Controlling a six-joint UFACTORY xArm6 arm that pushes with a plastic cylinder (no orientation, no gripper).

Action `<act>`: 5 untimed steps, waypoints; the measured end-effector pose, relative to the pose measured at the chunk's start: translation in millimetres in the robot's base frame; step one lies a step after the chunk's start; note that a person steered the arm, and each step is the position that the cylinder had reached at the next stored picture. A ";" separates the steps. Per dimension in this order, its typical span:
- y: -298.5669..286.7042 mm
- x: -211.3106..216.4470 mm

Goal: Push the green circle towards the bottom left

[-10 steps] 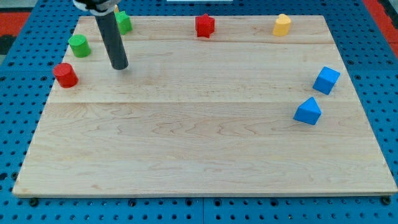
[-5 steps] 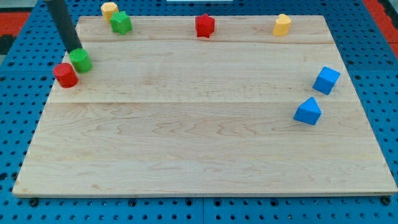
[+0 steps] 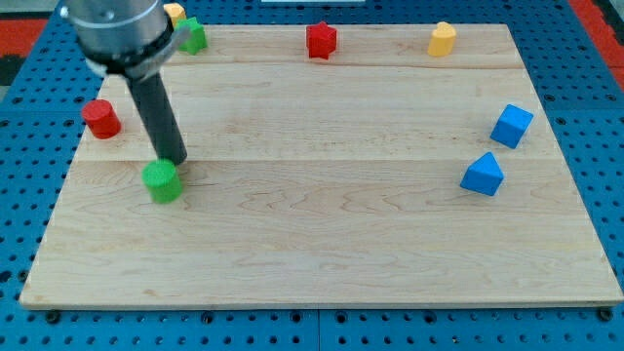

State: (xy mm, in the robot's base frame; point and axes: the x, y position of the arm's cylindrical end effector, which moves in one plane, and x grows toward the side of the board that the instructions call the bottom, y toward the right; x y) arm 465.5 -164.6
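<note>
A red cylinder point(image 3: 100, 118) stood near the board's point(image 3: 322, 244) left edge. My tip point(image 3: 174, 160) touched the green circle's point(image 3: 162, 180) upper right side, left of centre. There was no claw, only the rod. Farther right sat a red block point(image 3: 321, 40), a yellow block point(image 3: 442, 39) and two blue blocks point(image 3: 483, 175).

My visible body is a wide, grey, cylindrical collar, blurred at the view's top left. From it runs a straight, round rod, dark grey to black with a faint sheen along one side, narrower than the collar. My tip point(image 3: 174, 160) is its plain, blunt end.
</note>
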 end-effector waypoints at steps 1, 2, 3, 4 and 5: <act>-7.8 39.4; 8.5 38.5; 30.4 54.3; 29.1 84.8; -2.1 90.8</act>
